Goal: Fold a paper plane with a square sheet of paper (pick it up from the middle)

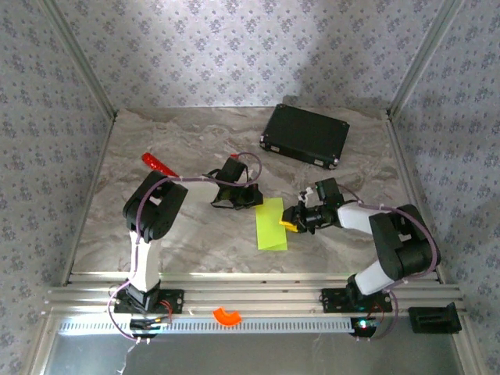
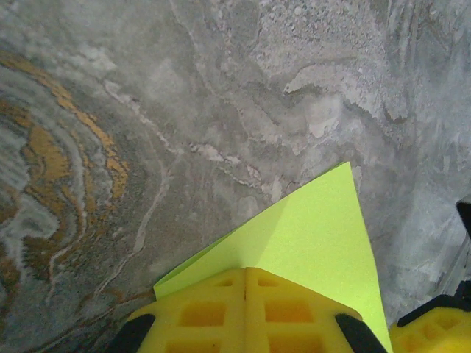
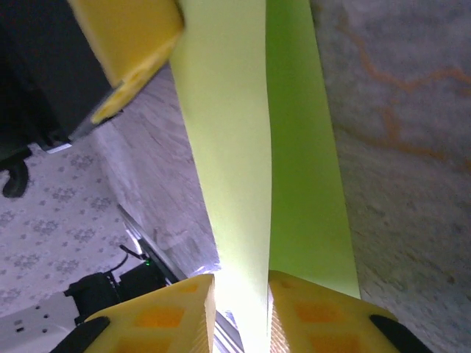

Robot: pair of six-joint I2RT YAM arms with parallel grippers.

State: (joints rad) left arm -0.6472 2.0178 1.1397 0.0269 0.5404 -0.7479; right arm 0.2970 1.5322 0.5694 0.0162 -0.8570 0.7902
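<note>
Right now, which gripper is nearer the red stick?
Left. The left gripper is right of the red stick, at the paper's left side; the right gripper is across the paper, farther off.

Seen from high behind the near edge, down over the whole table; from the left wrist, close above the marble; from the right wrist, closer and lower, with the square sheet of paper common to all three.

One each: sheet, case, stick, ring
</note>
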